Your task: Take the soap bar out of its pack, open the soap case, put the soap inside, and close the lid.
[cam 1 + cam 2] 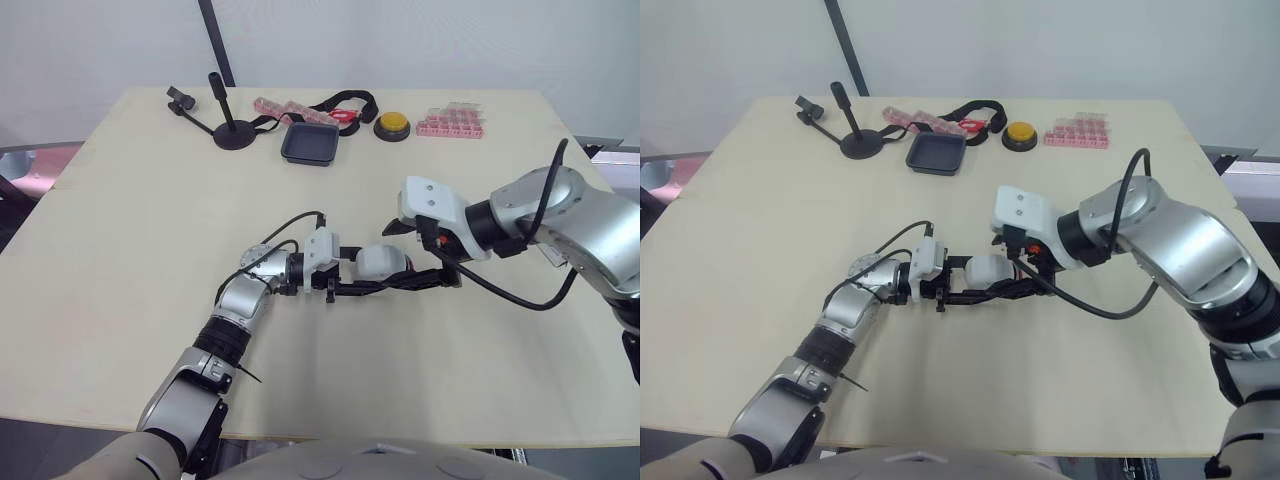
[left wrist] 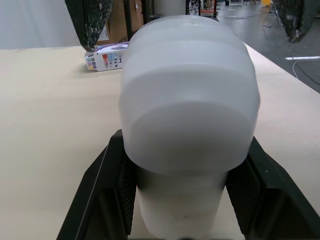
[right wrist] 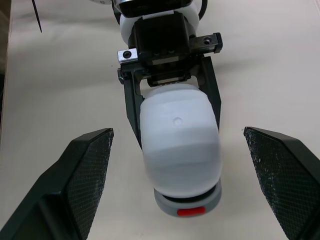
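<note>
**Arms and grippers: both at the middle of the tabletop, facing each other**

- Left arm: reaches in from the near edge, forearm low over the tabletop and angled toward the centre, wrist level.
- Left gripper (image 3: 177,132): its two black fingers (image 2: 107,195) are closed against opposite sides of the white soap case (image 3: 180,150), holding it lengthwise.
- Right arm: enters from the right edge, elbow bent, forearm pointing across toward the left arm.
- Right gripper (image 1: 415,255): fingers (image 3: 85,170) are spread wide, one on each side of the case's far end, touching neither it nor the left gripper.
</note>
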Controlling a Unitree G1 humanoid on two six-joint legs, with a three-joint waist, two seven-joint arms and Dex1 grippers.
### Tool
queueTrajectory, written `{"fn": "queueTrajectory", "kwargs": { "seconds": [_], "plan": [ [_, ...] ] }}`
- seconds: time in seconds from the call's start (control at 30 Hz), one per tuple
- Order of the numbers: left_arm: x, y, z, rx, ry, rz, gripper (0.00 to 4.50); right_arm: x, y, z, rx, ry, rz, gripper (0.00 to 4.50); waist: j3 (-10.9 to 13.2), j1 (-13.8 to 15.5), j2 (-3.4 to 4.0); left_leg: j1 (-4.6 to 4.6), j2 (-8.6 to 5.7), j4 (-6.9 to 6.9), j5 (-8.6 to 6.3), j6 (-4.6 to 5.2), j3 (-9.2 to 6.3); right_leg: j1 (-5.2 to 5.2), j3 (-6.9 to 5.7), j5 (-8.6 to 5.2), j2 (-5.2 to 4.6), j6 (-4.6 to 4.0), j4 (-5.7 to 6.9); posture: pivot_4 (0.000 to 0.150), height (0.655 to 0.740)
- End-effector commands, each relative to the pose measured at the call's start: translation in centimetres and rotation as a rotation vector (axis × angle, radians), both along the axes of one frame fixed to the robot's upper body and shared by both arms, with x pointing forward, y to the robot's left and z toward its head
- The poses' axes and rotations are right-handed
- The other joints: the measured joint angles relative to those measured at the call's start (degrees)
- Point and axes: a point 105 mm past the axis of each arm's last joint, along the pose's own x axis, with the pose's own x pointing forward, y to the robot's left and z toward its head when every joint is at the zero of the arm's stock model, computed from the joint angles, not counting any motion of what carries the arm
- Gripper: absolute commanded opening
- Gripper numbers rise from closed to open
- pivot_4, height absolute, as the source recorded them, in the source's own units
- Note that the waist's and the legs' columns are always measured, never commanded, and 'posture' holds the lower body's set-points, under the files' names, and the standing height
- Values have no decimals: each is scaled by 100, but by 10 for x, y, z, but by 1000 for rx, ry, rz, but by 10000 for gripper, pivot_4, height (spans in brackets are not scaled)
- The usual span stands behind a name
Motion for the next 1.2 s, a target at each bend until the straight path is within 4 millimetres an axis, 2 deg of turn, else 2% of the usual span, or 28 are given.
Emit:
{"fn": "queueTrajectory", "kwargs": {
  "seconds": [0.03,0.23,0.37,0.43,0.67,0.93,1.2],
  "plan": [
    [0,0,5,-1,-26,-4,19216,3,1,3,8,-35,0,44801,0,0,0,0,0,1,0,0,0,0,0,0,0,0,0,1500,7400],
    [0,0,5,-2,-26,-1,19216,4,2,0,2,-25,5,44801,0,-1,0,1,1,2,0,0,-1,-1,-2,0,0,0,4,1500,7400],
    [0,0,6,-3,-26,1,19216,5,0,-3,-8,-19,2,34450,0,-1,0,1,0,2,0,0,-1,-1,-1,0,0,0,4,1500,7400],
    [0,0,5,-3,-26,2,19216,4,-1,-3,-12,-16,2,26876,0,0,0,1,0,2,0,0,-1,-1,-1,0,0,0,4,1500,7400],
    [0,-1,5,-3,-26,0,19216,4,-3,-4,-17,-22,-1,26876,0,0,0,1,0,4,0,0,-2,-5,-2,0,1,0,13,1500,7400],
    [0,-1,5,-1,-25,1,19216,5,-8,5,14,-41,-25,26876,0,1,0,0,0,5,0,0,-2,-5,-2,0,0,0,13,1500,7400],
    [1,-1,6,-3,-29,0,19216,3,-15,-5,-10,-28,-41,26876,0,4,0,-1,0,5,0,0,-2,-4,0,0,1,0,13,1500,7400]
  ]
}}
